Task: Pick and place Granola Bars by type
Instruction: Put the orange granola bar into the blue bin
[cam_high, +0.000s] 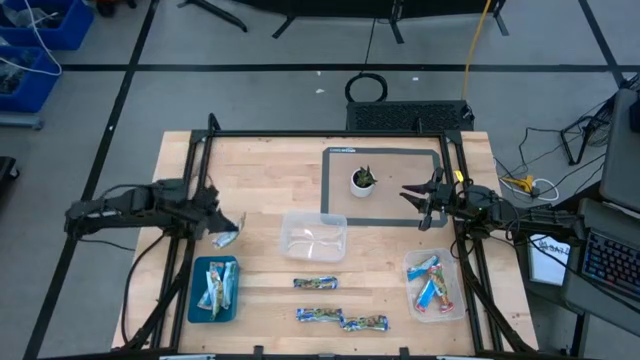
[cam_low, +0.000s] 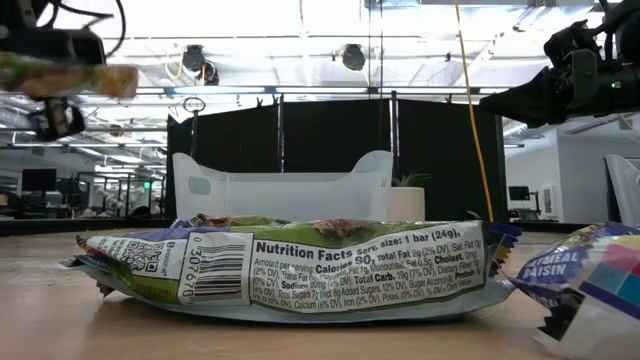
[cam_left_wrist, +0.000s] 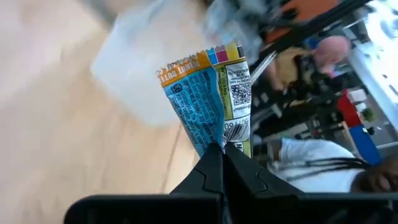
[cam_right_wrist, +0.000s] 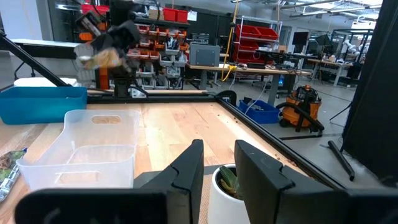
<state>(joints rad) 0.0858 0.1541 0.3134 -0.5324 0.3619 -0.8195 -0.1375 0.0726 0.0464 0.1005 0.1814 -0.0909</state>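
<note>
Left gripper (cam_high: 222, 228) was clenched near the middle of a bar (cam_high: 227, 238), holding it up over the table (cam_high: 260, 180) just beyond the blue tray (cam_high: 196, 311), which already held similar bars; in the wrist view the blue-and-green wrapper (cam_left_wrist: 208, 99) stood out from between the closed fingers, pinched near its middle; right gripper (cam_high: 428, 200) hung part open and empty over the mat (cam_high: 400, 156), near the pot (cam_high: 362, 181); three patterned bars (cam_high: 318, 284) lay on the table in front of the empty clear tub (cam_high: 314, 238), and a second tub (cam_high: 436, 312) at the right held red and blue ones; judging by the wrapper, each bar was probably light, with slick crinkly foil over a fairly stiff core, so a grip on the crimped end would let it dangle and perhaps slip; a hold across the middle, on the narrow sides, looked steadier; hard squeezing might crush the contents.
</note>
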